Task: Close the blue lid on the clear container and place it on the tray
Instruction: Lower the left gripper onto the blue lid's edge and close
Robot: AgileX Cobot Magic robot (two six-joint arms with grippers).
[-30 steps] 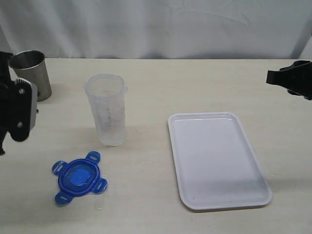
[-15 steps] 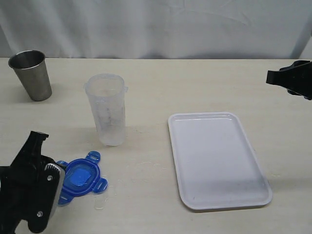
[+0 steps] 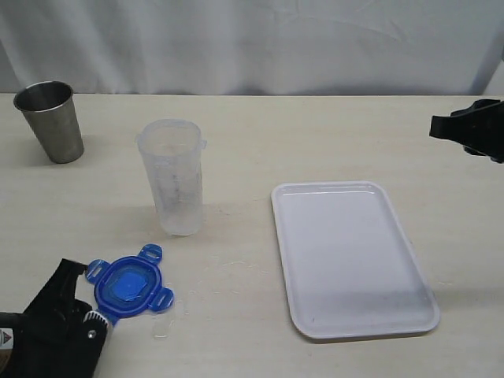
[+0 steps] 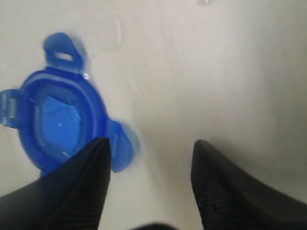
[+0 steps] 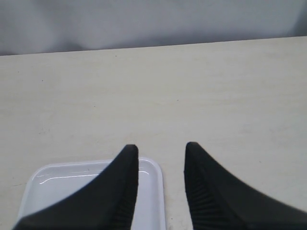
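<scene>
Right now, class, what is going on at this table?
The left claw hangs open beside the blue lid, which lies flat on the table, not yet gripped. The clear container stands upright and uncovered beyond it. The white tray lies to the right, and the right claw hovers open near its far edge. A metal cup stands at the back left.

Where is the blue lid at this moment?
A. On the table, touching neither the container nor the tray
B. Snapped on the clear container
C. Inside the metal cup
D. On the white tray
A: the blue lid lies flat on the table, with bare tabletop between it and the clear container, whose mouth is uncovered, and the tray holds nothing.
</scene>
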